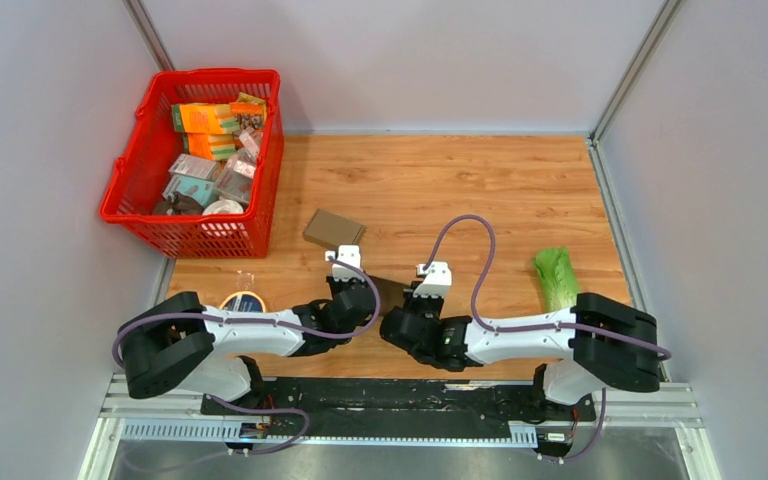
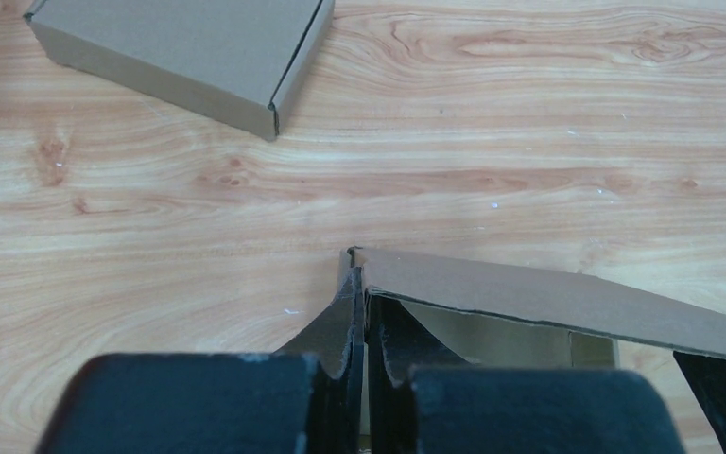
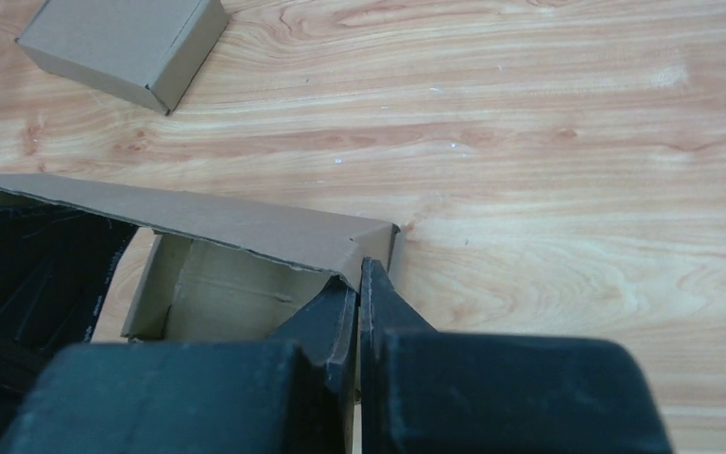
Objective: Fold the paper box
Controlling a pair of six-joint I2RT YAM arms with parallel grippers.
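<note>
- the paper box (image 2: 492, 333) lies low at the near middle of the table (image 1: 480, 190), right between the two arms, with its long axis going left to right, along the near edge.
- the left pincer (image 2: 363, 312) is pressed narrow on the left short end of the box, with the card wall between its fingers.
- the right pincer (image 3: 359, 295) is closed in the same way on the right short end, so each arm has one end and neither is nearer to the middle.
- the long flap (image 3: 208, 219) runs the whole length from one pincer to the other. it stands tilted over the open hollow and is not yet laid flat.
- i judge that the coming move turns on this flap: it lies just ahead of both pincers, on the far side, so one of them must let go of its end to press it down while the other holds the box steady.
- the surface is smooth wood, so i think a box held at one end only can slide.
- there is room on the far side: a finished box (image 1: 334, 229) lies near, ahead and to the left, but apart from the work.
- the red basket (image 1: 120, 200) at the far left and the lettuce (image 1: 557, 277) at the right are well apart.
</note>
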